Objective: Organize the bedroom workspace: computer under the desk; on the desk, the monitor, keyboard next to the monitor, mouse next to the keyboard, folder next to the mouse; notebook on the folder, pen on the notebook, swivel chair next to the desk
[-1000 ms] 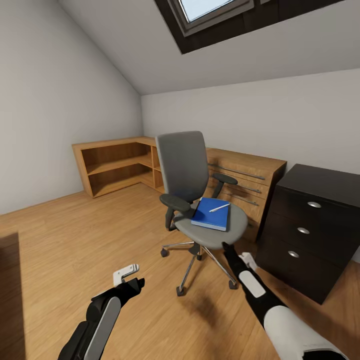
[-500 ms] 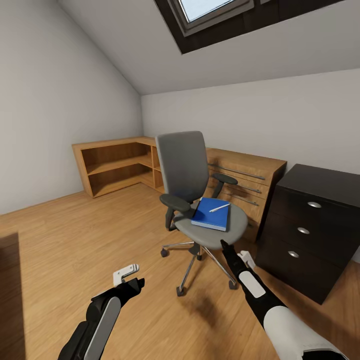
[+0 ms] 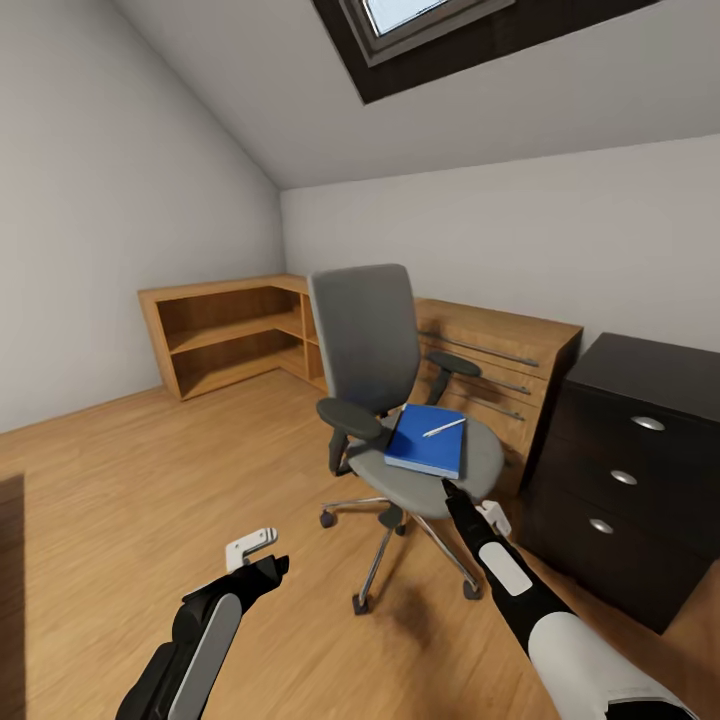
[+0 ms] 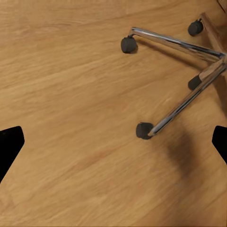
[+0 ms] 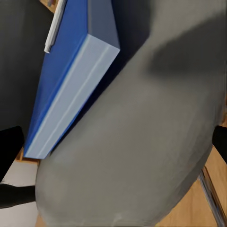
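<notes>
Right gripper (image 3: 449, 491) – spread – hovers near the swivel chair (image 3: 432, 462) seat edge (blue folder (image 3: 425, 442), pen (image 3: 443, 428) atop); left gripper (image 3: 262, 560) also spread

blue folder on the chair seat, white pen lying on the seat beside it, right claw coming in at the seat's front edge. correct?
Not quite. The pen lies on top of the blue folder, not on the seat beside it; the head view shows it clearly. The rest holds: the folder rests on the swivel chair seat and the right claw is at the seat's front edge.
</notes>
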Robot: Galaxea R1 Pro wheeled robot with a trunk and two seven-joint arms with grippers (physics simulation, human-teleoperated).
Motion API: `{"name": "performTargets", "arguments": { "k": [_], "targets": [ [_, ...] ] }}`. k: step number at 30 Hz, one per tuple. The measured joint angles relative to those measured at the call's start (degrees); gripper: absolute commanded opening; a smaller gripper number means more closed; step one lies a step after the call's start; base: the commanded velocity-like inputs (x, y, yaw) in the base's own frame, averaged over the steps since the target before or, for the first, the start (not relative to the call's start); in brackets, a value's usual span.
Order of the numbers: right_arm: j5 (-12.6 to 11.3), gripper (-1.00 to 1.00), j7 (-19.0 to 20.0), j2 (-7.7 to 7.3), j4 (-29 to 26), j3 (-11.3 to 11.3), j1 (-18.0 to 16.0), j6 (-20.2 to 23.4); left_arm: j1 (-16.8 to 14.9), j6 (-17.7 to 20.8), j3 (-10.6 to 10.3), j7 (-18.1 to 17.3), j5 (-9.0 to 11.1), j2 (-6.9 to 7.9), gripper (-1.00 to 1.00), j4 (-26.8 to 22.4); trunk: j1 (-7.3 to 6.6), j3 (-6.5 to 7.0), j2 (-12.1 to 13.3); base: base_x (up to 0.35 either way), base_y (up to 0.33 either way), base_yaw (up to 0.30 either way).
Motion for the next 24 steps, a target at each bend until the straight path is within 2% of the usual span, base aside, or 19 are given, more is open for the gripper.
{"name": "performTargets", "arguments": {
  "k": [8, 24],
  "targets": [
    [0.05, 1.00, 0.01, 0.06, -0.04, 0.00, 0.00, -0.15, 0.00, -0.10, 0.00, 0.00, 0.00, -0.06, 1.00, -0.01, 0.01, 0.00, 0.00, 0.117, 0.000, 0.000],
    [0.14, 1.00, -0.04, 0.21, -0.04, -0.03, 0.00, -0.27, 0.00, -0.10, 0.00, 0.00, 0.00, -0.06, 1.00, 0.00, 0.02, 0.00, 0.00, 0.011, 0.000, 0.000]
  ]
}}
